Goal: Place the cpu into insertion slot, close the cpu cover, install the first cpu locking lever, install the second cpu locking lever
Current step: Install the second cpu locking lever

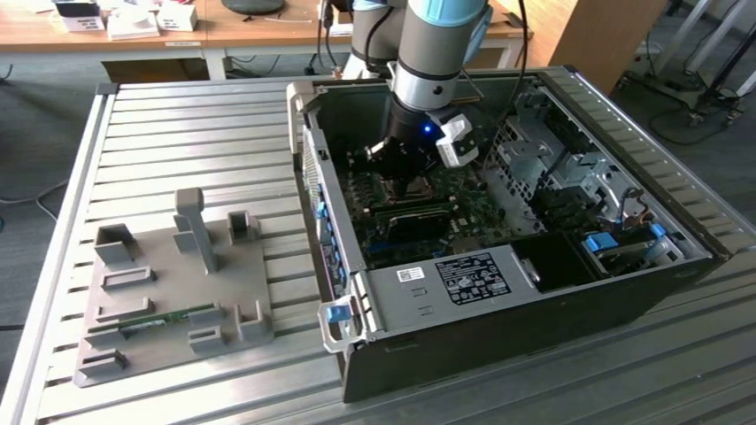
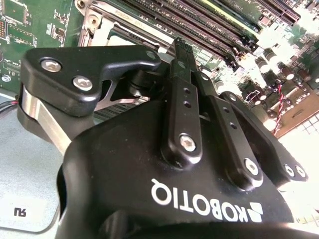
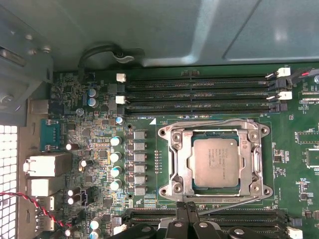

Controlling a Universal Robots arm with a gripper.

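In the first wrist view the cpu (image 3: pixel 215 162), a flat silver-grey square, lies in the insertion slot (image 3: pixel 166 190) on the green motherboard. The cpu cover (image 3: pixel 182 162), a silvery frame plate, lies flat over the chip's edges. One thin wire locking lever (image 3: pixel 214 122) runs along the socket's far side, and another lever (image 3: pixel 224 200) runs along its near side. My gripper (image 3: pixel 187 208) is shut, its tips together right at the near lever's end beside the socket. In the second wrist view the fingertips (image 2: pixel 179 46) are pressed together over the socket edge. The exterior view shows the gripper (image 1: pixel 408 181) deep inside the open computer case (image 1: pixel 532 292).
Long black memory slots (image 3: pixel 199 84) flank the socket on both sides, and a row of capacitors (image 3: pixel 115 164) stands beside it. The case walls (image 1: pixel 310 168) and drive cage (image 1: pixel 555 168) close in around the arm. A grey fixture tray (image 1: pixel 177 292) holding a green memory stick (image 1: pixel 148 326) lies on the slatted table.
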